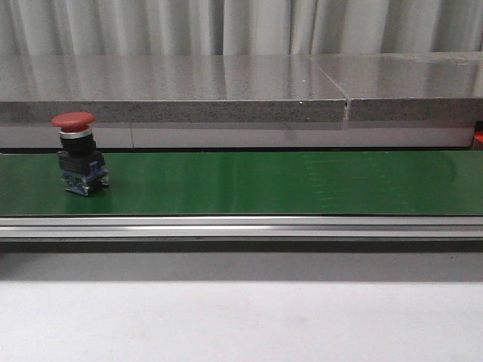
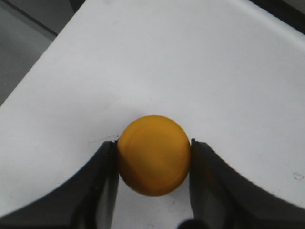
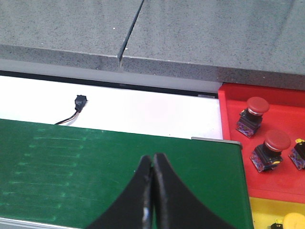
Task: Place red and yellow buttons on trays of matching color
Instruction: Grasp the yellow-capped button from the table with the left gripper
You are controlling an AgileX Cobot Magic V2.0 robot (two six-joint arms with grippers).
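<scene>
Left tool (image 2: 153, 160) pinches the yellow button (image 2: 153, 155) by its domed cap, one dark finger (image 2: 102, 186) touching each side, above a bare white surface (image 2: 157, 62). Right tool (image 3: 152, 191) has its fingers pressed together, holding nothing, and hangs over the green belt (image 3: 95, 167). Beside the belt's end lies a red tray (image 3: 281, 143) with two red-capped buttons, one nearer (image 3: 271, 150) and one farther (image 3: 251, 114); a yellow tray (image 3: 267, 212) adjoins it on the near side. In the front view, a white bench (image 1: 241, 320) fills the foreground, then a metal rail (image 1: 241, 226). Beyond it, a red button (image 1: 79, 151) stands upright near the belt's left end. Farthest back run a grey stone ledge (image 1: 226, 87) and a curtain (image 1: 241, 26).
</scene>
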